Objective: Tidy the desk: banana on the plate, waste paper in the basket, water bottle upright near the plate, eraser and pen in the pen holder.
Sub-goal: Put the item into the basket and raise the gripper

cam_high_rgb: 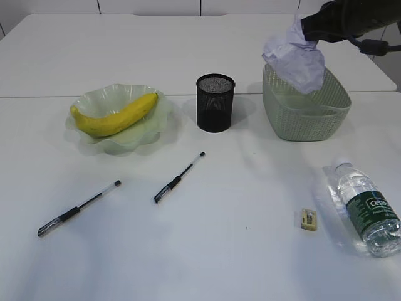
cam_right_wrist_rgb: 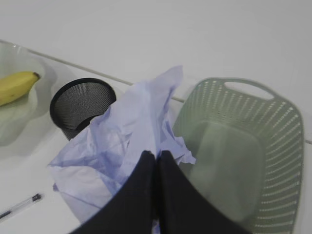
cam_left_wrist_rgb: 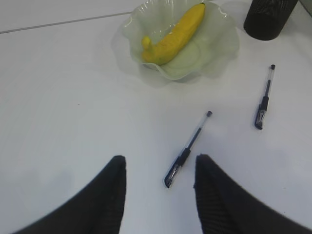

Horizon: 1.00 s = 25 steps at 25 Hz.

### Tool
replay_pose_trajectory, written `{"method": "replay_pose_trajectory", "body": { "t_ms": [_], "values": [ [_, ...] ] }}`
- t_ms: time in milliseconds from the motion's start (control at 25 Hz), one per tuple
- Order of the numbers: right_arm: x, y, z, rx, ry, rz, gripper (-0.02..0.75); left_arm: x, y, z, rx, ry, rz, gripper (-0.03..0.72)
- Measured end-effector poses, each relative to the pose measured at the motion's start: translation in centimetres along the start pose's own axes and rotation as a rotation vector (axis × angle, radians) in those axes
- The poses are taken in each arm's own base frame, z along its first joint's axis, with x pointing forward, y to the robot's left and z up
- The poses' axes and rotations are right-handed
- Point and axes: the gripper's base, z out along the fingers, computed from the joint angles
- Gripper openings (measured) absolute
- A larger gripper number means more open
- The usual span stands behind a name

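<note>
Nearest me, my left gripper [cam_left_wrist_rgb: 158,187] hangs with jaws apart above a pen [cam_left_wrist_rgb: 187,149]. The water bottle [cam_high_rgb: 365,208] lies flat beside the eraser [cam_high_rgb: 307,219]. Farther back, my right gripper [cam_right_wrist_rgb: 156,165] pinches crumpled waste paper [cam_high_rgb: 296,58] over the basket [cam_high_rgb: 306,111].

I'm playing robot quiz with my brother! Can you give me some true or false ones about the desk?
1. The banana lies on the plate. True.
2. The water bottle stands upright. False: it lies on its side.
3. The right gripper holds the crumpled paper over the basket. True.
4. Both pens are in the pen holder. False: they lie on the table.
5. The eraser lies near the bottle. True.
</note>
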Motion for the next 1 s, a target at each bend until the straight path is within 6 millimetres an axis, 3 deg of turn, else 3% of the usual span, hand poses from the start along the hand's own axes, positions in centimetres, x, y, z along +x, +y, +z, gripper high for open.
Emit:
{"method": "replay_pose_trajectory", "body": {
  "t_ms": [200, 680, 1000],
  "values": [
    [0.1, -1.6, 0.3, 0.061, -0.033, 0.019, -0.015, 0.0, 0.0, 0.0, 0.000, -0.003, 0.000, 0.328],
    [0.0, -3.6, 5.5, 0.101, -0.053, 0.024, -0.015, 0.0, 0.0, 0.1, -0.005, -0.002, 0.007, 0.328],
    [0.9, -4.6, 7.5, 0.138, -0.060, 0.035, -0.015, 0.0, 0.0, 0.1, -0.005, -0.002, 0.007, 0.328]
  ]
}}
